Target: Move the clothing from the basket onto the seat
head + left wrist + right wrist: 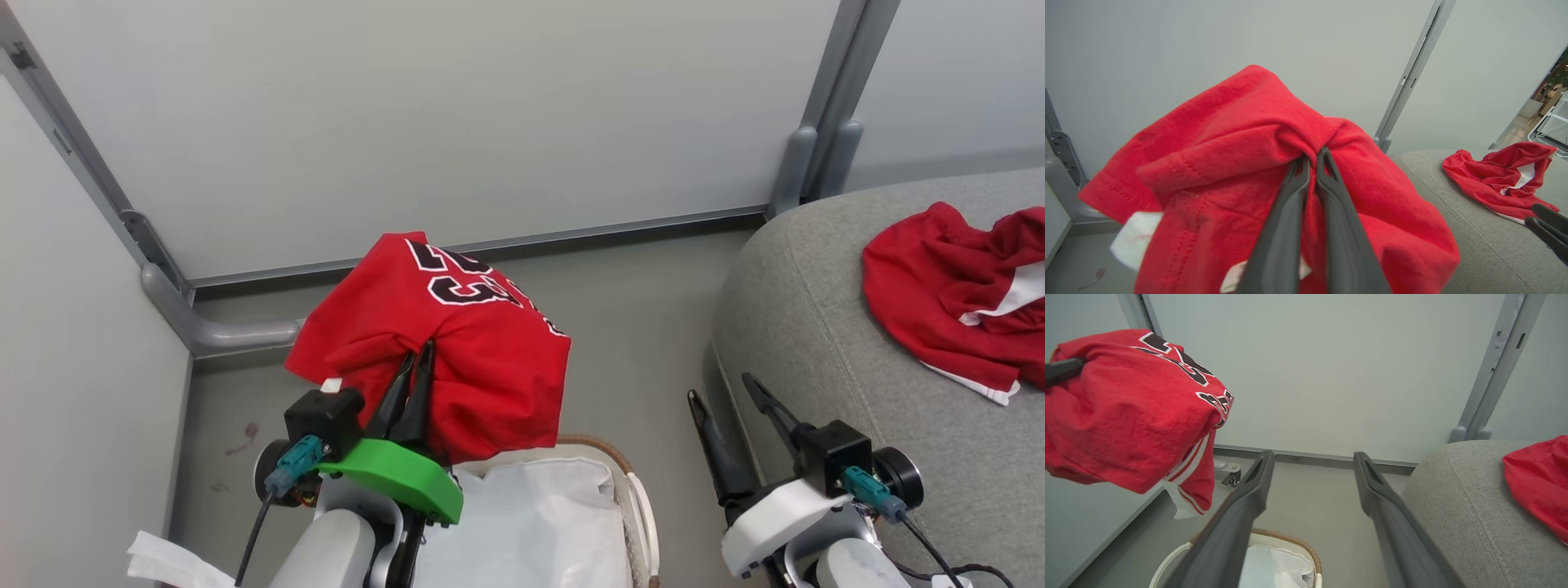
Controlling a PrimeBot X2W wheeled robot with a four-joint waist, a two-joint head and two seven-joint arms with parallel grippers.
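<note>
My left gripper (415,357) is shut on a red jersey (457,343) with black-and-white numbers, and the jersey hangs in the air above the basket (629,482). In the left wrist view the two fingers pinch a fold of the red jersey (1216,163). The basket's white cloth lining (522,523) shows below it. A second red garment with a white stripe (955,294) lies crumpled on the grey seat (816,343) at the right. My right gripper (722,388) stands open beside the seat's left edge, holding nothing. The right wrist view shows the jersey (1126,412) hanging at left above the basket (1290,543).
Pale partition panels with grey metal posts (824,106) close off the back and left. A grey pipe foot (204,327) lies on the floor at the left corner. Bare grey floor (645,343) lies between basket and seat. A white cloth scrap (163,563) shows at the bottom left.
</note>
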